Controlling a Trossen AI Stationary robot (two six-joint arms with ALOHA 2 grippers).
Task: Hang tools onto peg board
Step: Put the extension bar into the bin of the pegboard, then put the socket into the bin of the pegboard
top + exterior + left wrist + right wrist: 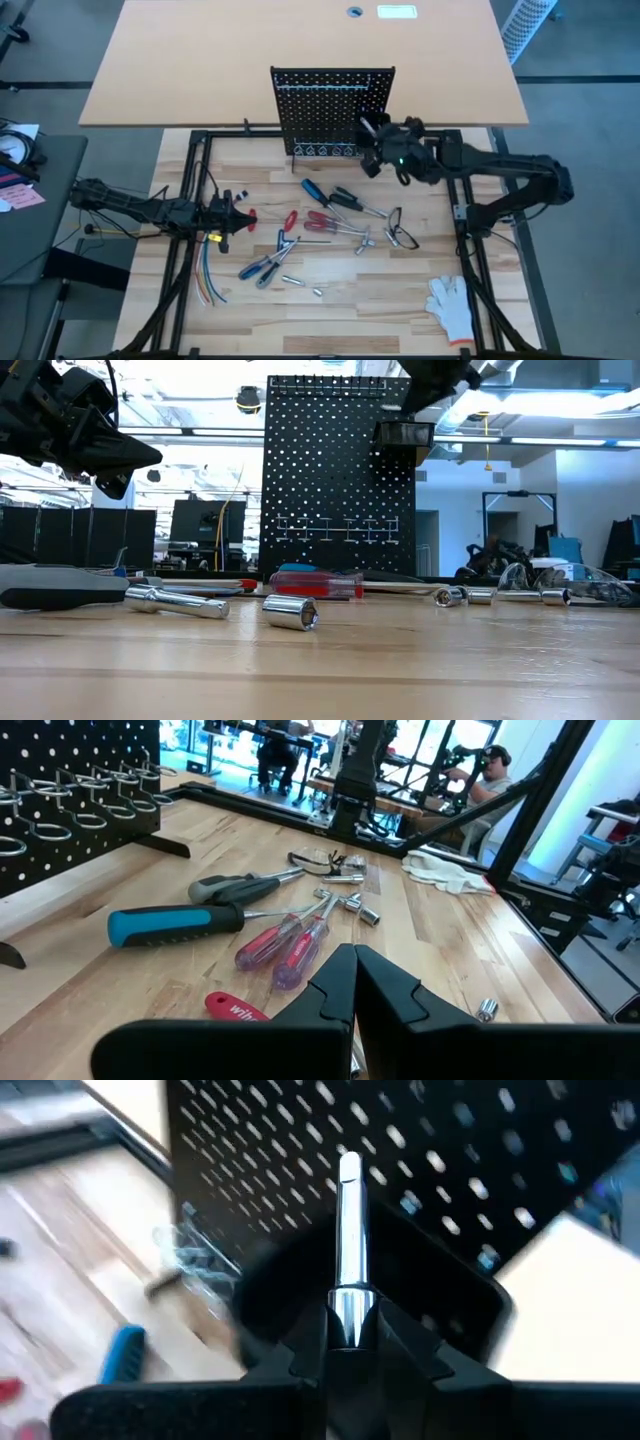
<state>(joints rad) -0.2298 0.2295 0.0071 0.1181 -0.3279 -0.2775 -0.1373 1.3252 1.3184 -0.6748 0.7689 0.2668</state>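
Right gripper (350, 1342) up against the peg board (330, 105) at its right side, fingers clamped on a silver metal bit (349, 1245) that sticks out toward the holed panel, just above the small black bin (400, 1295) – bin mounted high on the board's right in the low view. Peg board upright at the far edge of the wooden table (330, 310), w/ a row of wire hooks (340, 528) across its lower half. Rest of the tools loose on the table in front of the board: blue-handled screwdriver (313, 188) nearest its foot, red-handled screwdrivers (325, 221) a bit further out, clear safety glasses (401, 236) out from the board's right corner, silver sockets (291, 612) and bits scattered beyond. Left gripper (354, 988) well apart from the board, out past its left side, raised over the table beside the bundle of coloured wires (206, 280), fingers pressed together, nothing between them. White glove (451, 303) far from the board – near the table's front right corner.
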